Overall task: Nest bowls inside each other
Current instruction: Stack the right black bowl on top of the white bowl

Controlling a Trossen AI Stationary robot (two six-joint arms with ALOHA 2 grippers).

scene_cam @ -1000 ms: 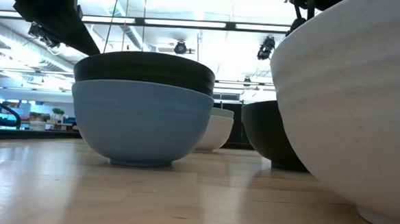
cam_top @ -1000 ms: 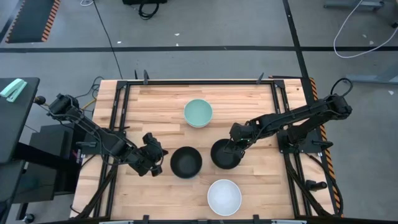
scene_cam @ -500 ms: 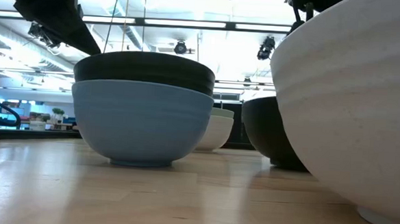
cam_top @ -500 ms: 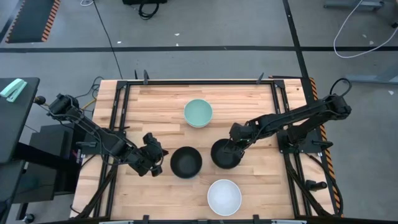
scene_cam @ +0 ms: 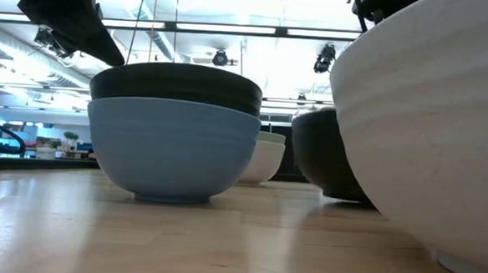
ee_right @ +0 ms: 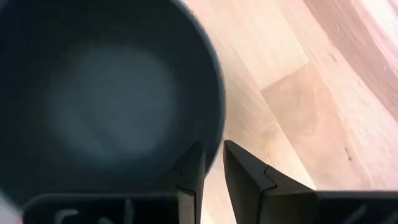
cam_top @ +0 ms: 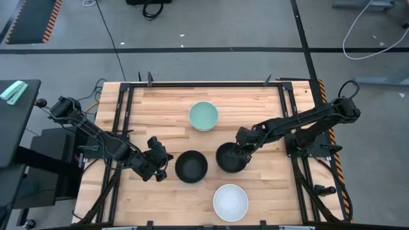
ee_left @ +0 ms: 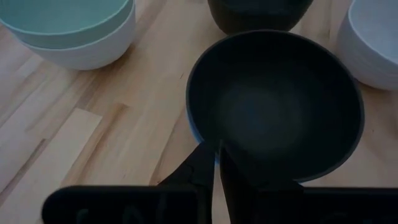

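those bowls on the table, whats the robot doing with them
It is nesting bowls. The right gripper is still part open, with its fingers around the rim of a black bowl. The left gripper waits shut beside a second black bowl that already sits inside a blue bowl. Farther back, a mint green bowl sits nested in a white one. Another white bowl stands alone near the front.

Desk [cam_top: 255,102]: pale wood planks, slight sheen, visible grain. Bowls: smooth, matt; blue bowl [scene_cam: 172,154] and white bowl [scene_cam: 428,138] faintly ridged.
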